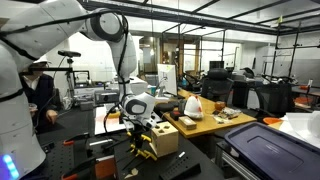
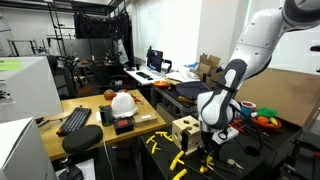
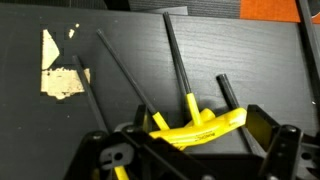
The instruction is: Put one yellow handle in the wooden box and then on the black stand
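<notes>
WORKSHOP BENCH: In the wrist view, from the left, a torn pale patch (image 3: 60, 70) marks the black tabletop (image 3: 130, 40). Thin black shafts (image 3: 120, 75) cross the middle on a slant. A yellow handle (image 3: 200, 125) lies on the surface just ahead of my gripper (image 3: 188, 145). My jaws are spread wide, one on each side of the handle, and they are clamped on nothing.

In an exterior view, from the left, a dark keyboard (image 2: 75, 120) and a white hard hat (image 2: 123, 102) sit on a wooden desk (image 2: 95, 105). Next comes the wooden box (image 2: 185, 130), pale with dark holes in its faces, standing upright on the black bench. I hang just to its right with my gripper (image 2: 211, 143) pointing down, near the bench top. Loose yellow handles (image 2: 168, 148) lie scattered in front of the box and below me.

In an exterior view taken from another side, a seated person (image 1: 40, 90) is at far left, behind my white arm (image 1: 110, 30). My gripper (image 1: 138, 127) hangs low just left of the wooden box (image 1: 165, 137), and yellow handles (image 1: 146, 150) lie at the foot of the box. The hard hat (image 1: 195, 103) rests on the desk further right.
</notes>
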You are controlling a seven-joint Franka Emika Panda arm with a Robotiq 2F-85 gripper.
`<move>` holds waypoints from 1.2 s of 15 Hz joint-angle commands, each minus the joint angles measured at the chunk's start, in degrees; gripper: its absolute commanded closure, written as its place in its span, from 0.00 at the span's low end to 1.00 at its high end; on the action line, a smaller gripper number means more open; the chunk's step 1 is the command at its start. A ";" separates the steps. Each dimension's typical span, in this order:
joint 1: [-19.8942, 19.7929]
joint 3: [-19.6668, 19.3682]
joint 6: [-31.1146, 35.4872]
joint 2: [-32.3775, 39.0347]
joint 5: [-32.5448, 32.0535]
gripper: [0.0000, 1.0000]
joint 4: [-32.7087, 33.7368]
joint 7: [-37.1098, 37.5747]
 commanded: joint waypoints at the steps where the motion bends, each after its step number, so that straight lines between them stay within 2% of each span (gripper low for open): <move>1: 0.15 -0.52 0.29 1.01 -0.62 0.00 0.38 0.75; 7: 0.44 -0.42 1.12 2.28 -0.65 0.00 0.85 0.85; 13: -1.74 1.34 0.70 2.16 0.23 0.00 1.32 -0.42; 18: -5.32 4.52 -0.44 2.81 1.18 0.00 1.84 -2.67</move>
